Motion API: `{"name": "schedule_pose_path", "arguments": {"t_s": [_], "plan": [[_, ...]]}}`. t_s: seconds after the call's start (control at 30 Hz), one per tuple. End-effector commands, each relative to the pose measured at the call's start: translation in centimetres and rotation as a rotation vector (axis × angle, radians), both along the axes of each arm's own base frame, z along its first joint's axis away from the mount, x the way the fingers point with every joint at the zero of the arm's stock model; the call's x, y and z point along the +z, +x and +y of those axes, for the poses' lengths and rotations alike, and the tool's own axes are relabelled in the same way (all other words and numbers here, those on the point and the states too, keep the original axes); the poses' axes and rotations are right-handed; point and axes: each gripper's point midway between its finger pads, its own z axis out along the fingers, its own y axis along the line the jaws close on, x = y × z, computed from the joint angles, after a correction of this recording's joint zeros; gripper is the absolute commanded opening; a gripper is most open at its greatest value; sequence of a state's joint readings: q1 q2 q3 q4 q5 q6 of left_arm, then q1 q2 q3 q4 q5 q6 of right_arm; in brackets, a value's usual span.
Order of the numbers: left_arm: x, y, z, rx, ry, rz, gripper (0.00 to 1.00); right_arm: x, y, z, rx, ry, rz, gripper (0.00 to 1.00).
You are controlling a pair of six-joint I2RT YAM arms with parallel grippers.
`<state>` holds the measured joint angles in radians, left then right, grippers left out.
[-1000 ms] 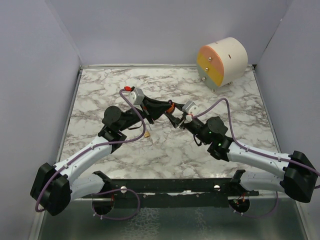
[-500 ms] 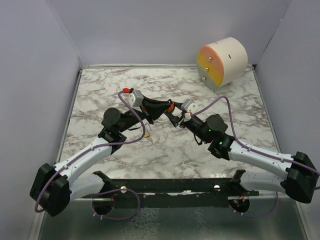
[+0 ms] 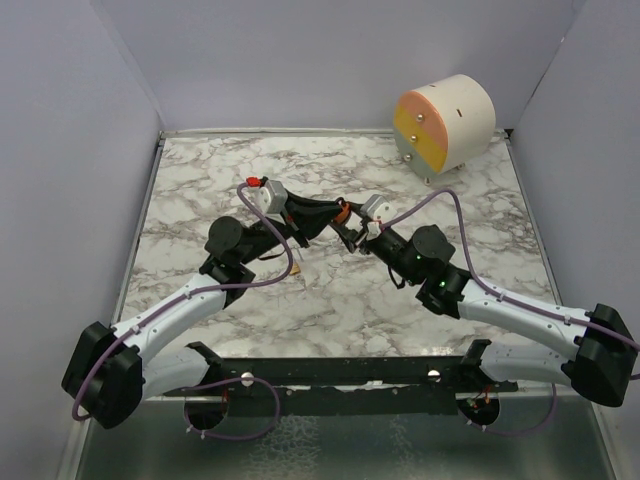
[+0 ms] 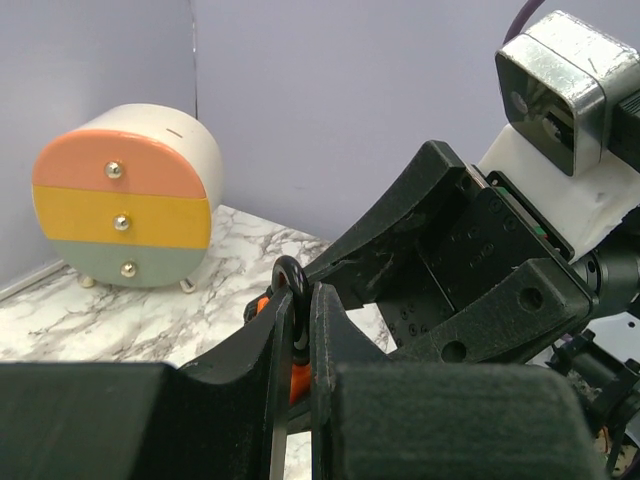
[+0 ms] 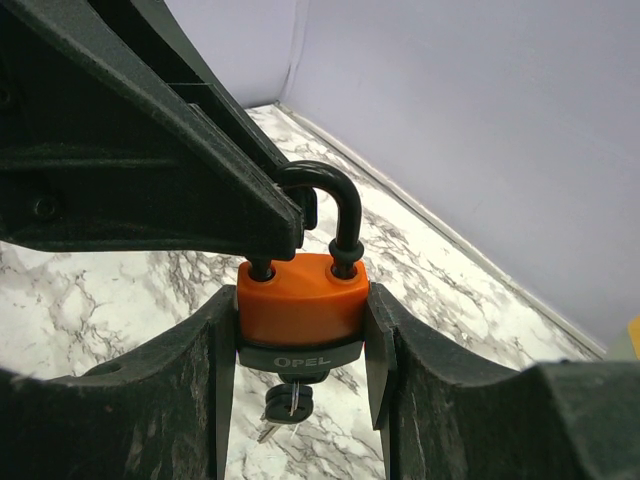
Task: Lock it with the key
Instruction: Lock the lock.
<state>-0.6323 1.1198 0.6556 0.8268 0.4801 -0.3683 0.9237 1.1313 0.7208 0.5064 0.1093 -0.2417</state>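
Above mid-table, between the two arms: one padlock (image 5: 300,295), orange body with a grey base band, held clear of the marble table (image 3: 200,180). Right gripper (image 5: 300,340): fingers (image 5: 222,350) grasping the lock body from both sides, jaws part spread to its width. Left gripper (image 4: 300,315): fingers (image 4: 328,330) clenched almost together on the black shackle (image 5: 338,205), which rises upright from the body top with both legs at the body. Key (image 5: 284,400): projecting from the underside of the lock, dark head hanging downward. Far right corner of the table: round-sided drawer unit (image 3: 445,125), three fronts coloured pink, yellow and grey-green, each with a small knob, well apart from both grippers.
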Motion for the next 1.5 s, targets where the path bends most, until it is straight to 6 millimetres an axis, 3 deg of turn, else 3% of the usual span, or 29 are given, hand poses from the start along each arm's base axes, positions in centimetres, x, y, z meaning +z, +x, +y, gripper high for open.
{"name": "schedule_pose_path", "arguments": {"t_s": [0.0, 0.2, 0.5, 0.73, 1.13, 1.47], "plan": [[-10.2, -1.3, -1.0, -0.081, 0.21, 0.271, 0.0, 16.4, -2.4, -3.5, -0.017, 0.427, -0.296, 0.01], [-12.8, -0.9, -1.2, -0.072, 0.242, 0.322, 0.0, 18.7, -3.5, -3.9, 0.015, 0.45, -0.335, 0.01], [-14.6, -1.4, -0.9, -0.075, 0.25, 0.358, 0.0, 20.7, -4.2, -4.1, 0.024, 0.47, -0.393, 0.01], [-16.1, -1.4, -0.6, -0.059, 0.27, 0.384, 0.0, 21.9, -5.2, -3.2, 0.06, 0.47, -0.433, 0.01], [-19.3, -0.8, 0.3, -0.028, 0.3, 0.453, 0.0, 24.7, -9.2, -2.4, 0.123, 0.493, -0.54, 0.01], [-21.4, -0.6, 0.6, -0.04, 0.313, 0.501, 0.0, 26.3, -11.2, -2.0, 0.191, 0.513, -0.581, 0.01]]}}
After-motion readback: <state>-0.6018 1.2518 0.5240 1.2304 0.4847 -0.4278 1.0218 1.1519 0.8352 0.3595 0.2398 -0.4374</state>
